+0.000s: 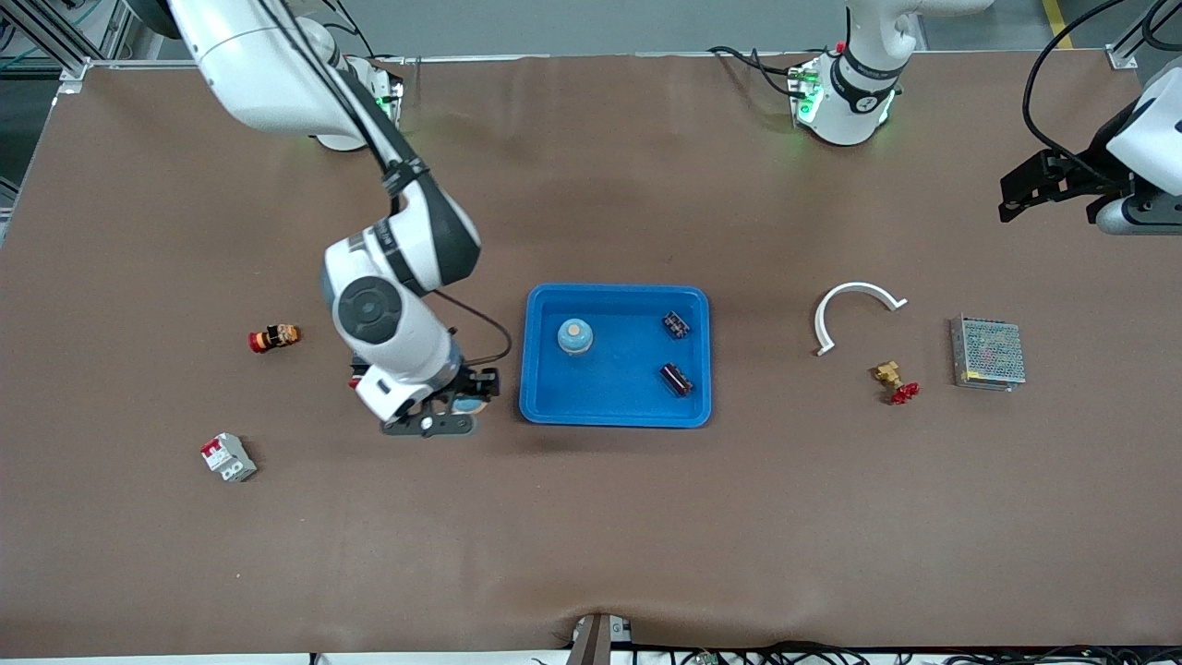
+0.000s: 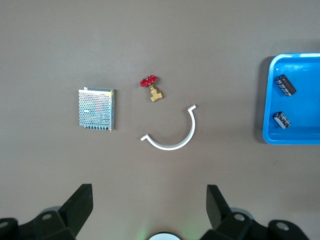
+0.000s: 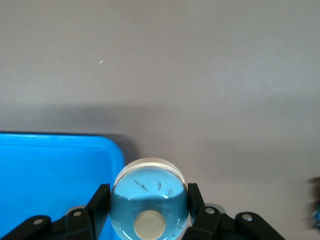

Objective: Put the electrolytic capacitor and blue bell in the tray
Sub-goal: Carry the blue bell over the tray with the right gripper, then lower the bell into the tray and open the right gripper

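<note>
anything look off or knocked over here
Nothing stands out. The tray sits flat with one blue bell upright and two capacitors lying inside. The right claw grips a second blue bell beside the tray; the left claw waits open.

Right claw point(image 1: 466, 404) clamped; left claw point(image 2: 147, 210) agape.

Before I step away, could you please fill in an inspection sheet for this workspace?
Surface: brown table, flat, nothing spilled.
Job's things: blue tray holds one blue bell and two capacitors; second blue bell in the right gripper.
Clutter: red button, breaker, white clip, brass valve, mesh box.
Grippers: right gripper shut on bell, beside the tray; left gripper open, waiting.
Cables: bundle along the table's near edge.
Surroundings: grey floor and a metal frame.
</note>
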`<state>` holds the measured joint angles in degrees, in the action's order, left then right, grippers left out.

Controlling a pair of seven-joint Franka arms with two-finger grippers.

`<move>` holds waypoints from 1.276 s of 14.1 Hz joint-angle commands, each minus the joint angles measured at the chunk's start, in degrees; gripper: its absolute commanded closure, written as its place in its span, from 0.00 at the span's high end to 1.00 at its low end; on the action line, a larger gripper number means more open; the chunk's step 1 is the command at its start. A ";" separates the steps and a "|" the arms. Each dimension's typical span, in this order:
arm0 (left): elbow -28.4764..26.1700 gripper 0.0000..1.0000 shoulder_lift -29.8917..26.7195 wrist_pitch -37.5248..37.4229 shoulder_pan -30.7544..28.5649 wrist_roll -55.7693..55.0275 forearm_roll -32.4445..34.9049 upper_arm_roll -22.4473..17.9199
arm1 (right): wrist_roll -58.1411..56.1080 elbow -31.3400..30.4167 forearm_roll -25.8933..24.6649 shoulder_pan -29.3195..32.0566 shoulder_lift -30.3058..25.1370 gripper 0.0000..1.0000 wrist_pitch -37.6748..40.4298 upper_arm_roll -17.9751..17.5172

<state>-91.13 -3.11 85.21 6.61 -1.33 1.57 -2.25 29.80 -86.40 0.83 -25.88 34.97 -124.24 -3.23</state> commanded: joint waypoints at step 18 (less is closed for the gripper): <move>-0.10 1.00 -0.06 0.40 -5.03 0.28 -0.51 6.20 | 17.22 6.86 -4.17 -10.68 12.84 0.40 -9.27 1.04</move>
<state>-91.18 -2.83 85.26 2.57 -1.34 1.57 3.02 45.48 -81.47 -1.49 -35.99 46.46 -133.80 -2.72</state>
